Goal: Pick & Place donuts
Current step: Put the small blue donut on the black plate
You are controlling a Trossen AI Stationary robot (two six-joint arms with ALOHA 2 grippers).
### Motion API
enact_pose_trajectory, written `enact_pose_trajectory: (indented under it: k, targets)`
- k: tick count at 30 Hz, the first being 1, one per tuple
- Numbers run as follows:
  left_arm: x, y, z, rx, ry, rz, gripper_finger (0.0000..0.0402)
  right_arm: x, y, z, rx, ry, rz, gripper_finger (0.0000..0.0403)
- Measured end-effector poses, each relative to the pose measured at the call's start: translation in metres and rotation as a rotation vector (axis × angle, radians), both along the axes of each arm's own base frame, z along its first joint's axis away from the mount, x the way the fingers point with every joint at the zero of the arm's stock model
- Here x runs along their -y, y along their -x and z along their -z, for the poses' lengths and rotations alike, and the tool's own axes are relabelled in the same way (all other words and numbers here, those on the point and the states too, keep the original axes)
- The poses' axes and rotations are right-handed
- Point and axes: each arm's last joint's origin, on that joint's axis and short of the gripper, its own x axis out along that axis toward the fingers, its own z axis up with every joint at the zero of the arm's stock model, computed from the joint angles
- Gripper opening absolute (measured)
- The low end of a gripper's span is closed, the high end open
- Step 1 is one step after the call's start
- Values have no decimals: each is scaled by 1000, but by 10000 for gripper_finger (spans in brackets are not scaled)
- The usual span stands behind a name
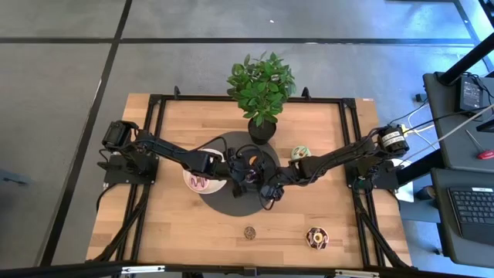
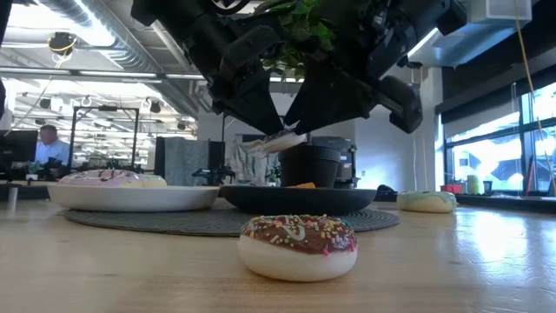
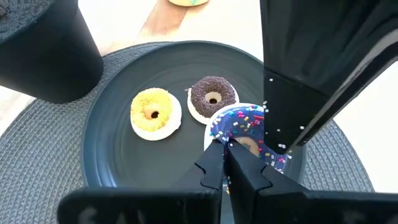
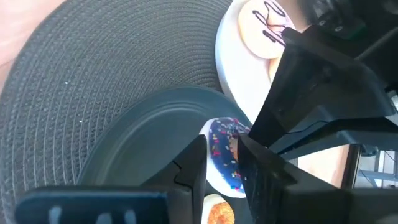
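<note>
A purple-iced donut with sprinkles [image 3: 239, 121] [image 4: 225, 155] hangs tilted above the round black plate [image 3: 124, 168], showing as a whitish wedge [image 2: 278, 142] in the low view. My left gripper [image 3: 227, 152] and right gripper [image 4: 222, 142] meet at it over the plate's middle [image 1: 252, 177]. On the black plate lie a yellow mini donut [image 3: 154, 112] and a chocolate mini donut [image 3: 212, 96]. A pink-iced donut with dark stripes [image 1: 204, 181] sits on the white plate [image 1: 193, 185]. A chocolate donut [image 1: 317, 237], a green-iced one [image 1: 301, 153] and a tiny one [image 1: 249, 231] rest on the table. My left gripper is shut at the purple donut's rim nearest to it [image 3: 217, 134], coming slanting down from the table's left. Its own fingers cover the place of contact. My right gripper has the same donut between its two fingers [image 4: 198, 158], slanting down from the right. The iced face [image 4: 224, 140] shows in the gap, and the donut is clear of the plate.
The black plate and the white plate sit on a round grey mat [image 1: 231, 201]. A potted plant [image 1: 262, 127] stands at the mat's far edge, close behind both grippers. Bare wood lies toward the near edge, around the loose donuts.
</note>
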Motion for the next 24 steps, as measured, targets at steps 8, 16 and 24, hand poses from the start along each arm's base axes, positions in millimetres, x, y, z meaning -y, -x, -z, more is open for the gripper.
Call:
enact_pose_trajectory:
  k: [8, 16, 24]
  targets:
    - [0, 0, 0, 4, -5, 6, 6, 0, 0, 1, -7, 2, -1, 80]
    - [1, -2, -1, 18, 9, 18, 6, 0, 1, 1, -9, 2, 0, 35]
    - [1, -2, -1, 17, 13, 22, 7, 1, 1, 1, -7, 8, 11, 5]
